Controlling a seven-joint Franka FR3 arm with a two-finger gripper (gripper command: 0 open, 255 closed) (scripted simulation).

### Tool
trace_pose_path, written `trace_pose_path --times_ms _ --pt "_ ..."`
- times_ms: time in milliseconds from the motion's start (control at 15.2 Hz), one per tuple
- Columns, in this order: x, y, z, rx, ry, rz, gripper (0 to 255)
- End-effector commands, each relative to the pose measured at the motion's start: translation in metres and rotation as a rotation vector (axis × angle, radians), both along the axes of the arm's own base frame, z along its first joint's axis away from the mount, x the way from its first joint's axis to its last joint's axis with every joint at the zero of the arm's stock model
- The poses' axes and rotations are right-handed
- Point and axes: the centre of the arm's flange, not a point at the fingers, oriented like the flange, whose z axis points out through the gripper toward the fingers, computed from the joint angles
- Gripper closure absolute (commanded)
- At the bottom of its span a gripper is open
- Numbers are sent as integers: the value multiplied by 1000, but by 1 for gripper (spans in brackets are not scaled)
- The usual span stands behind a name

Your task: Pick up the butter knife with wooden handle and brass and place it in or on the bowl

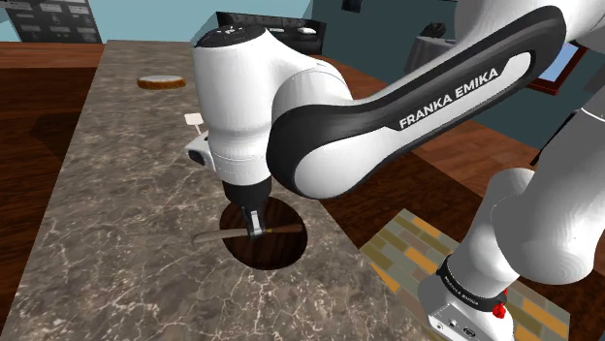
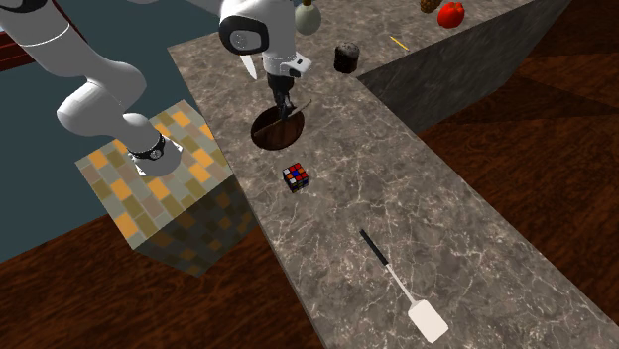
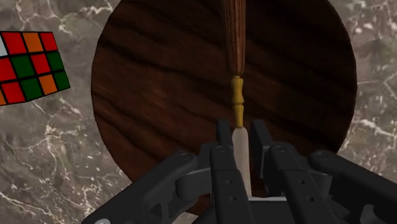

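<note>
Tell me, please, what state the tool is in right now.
Tool: closed on the butter knife with wooden handle and brass collar, held over the dark round wooden bowl.

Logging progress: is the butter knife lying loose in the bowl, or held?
Held: the gripper clasps the butter knife by its blade, level over the bowl; touching it or not, cannot tell.

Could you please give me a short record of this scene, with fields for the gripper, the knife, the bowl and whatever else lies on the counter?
gripper: fingers shut on the blade of the knife, above the bowl
knife: about level, wooden handle and brass collar out over the bowl
bowl: dark wood, on the counter
cube: on the counter near the bowl, apart from it
spatula: farther along the counter
stage: knife held over bowl, not yet released
</note>
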Motion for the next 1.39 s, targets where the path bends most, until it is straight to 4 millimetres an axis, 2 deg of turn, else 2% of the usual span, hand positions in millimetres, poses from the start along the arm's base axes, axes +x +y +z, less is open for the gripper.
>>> trace_pose_path --times_ms 0,462,528,858,1122,1320 --pt "1 -4 -13 -10 10 -3 255" --pt "1 -4 -13 -10 10 -3 255" --pt "1 -4 -13 -10 10 -3 0" --pt "1 -4 -13 -10 10 -3 0" --pt "-2 2 37 -10 10 -3 0" --pt "-2 2 37 -10 10 -3 0"
